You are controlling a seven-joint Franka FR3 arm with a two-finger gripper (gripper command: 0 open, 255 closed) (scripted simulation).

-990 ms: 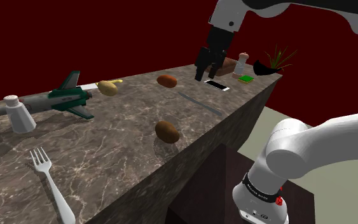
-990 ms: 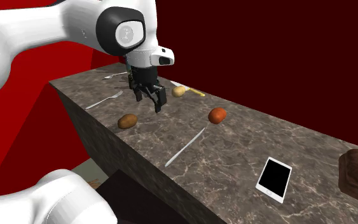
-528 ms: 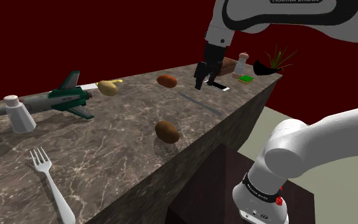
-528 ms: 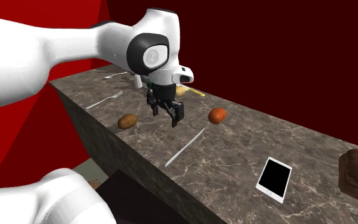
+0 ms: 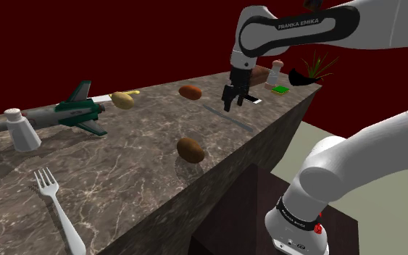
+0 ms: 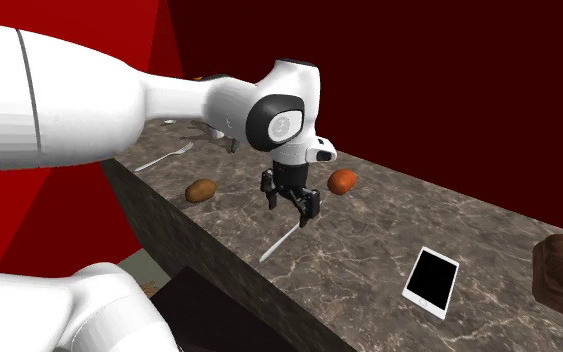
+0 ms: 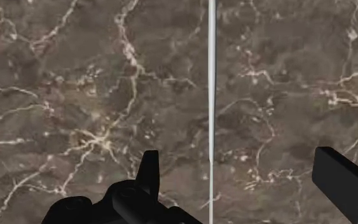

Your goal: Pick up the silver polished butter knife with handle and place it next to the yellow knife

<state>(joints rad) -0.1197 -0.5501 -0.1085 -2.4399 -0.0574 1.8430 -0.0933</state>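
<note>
Tool (image 7: 241, 167) open wide, holding nothing, poised above the surface (image 7: 75, 95). Butter knife (image 7: 211, 95) lies beneath the gap between its fingers (image 7: 149, 173), length crosswise to their closing line.

In the shoulder view the butter knife (image 5: 227, 116) lies flat on the bench (image 5: 144, 156), close to its edge, with the tool (image 5: 232, 101) hanging above it. From the knife, the near potato (image 5: 190, 148) sits at 8 o'clock and the far potato (image 5: 190, 92) at 10 o'clock. The phone (image 5: 251, 100) lies at 2 o'clock (partly behind the tool). Past the far potato, toward 10 o'clock, rests the second knife (image 5: 132, 93). Well apart at 9 o'clock stand the toy plane (image 5: 72, 112) and the shaker (image 5: 21, 130). The fork (image 5: 57, 214) lies at 5 o'clock from the shaker. From the wrist, the knife runs between the fingers (image 7: 149, 172), touching neither.
</note>
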